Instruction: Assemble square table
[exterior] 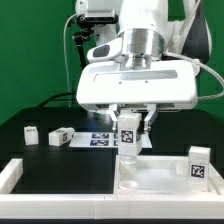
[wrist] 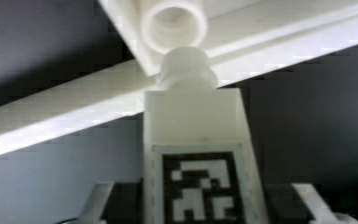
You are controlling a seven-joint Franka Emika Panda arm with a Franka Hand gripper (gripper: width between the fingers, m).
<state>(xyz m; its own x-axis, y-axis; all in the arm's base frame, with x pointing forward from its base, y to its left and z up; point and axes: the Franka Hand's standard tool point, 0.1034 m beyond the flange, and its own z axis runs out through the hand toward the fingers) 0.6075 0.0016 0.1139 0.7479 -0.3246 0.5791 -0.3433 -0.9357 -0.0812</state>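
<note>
The pincer is closed on a white leg. It holds the leg upright, with one finger on each side. The leg's black-and-white tag faces out. In the wrist view, the leg's peg points at a round hole in the square slab. The tip of the peg is very near the hole. I cannot tell if it touches yet. The slab lies flat on the table, low in the exterior view and toward its right.

What could go wrong? The peg looks a little to one side of the hole. If the arm pushes down like that, the peg may hit the rim and not go in. Then the leg could tip in the pincer, or the slab could slide away. If the leg goes in crooked, it may get stuck when it is turned.

There are more things around. The marker board lies just behind the held leg. Farther off, on the exterior view's left, the first loose leg and the second loose leg sit on the black table, well apart from the pincer. A third loose leg stands by the slab's edge on the exterior view's right. I cannot tell if it is on the slab or just beside it. The white rail frame runs along the near side. Nothing I can see stands between the peg and the hole.
</note>
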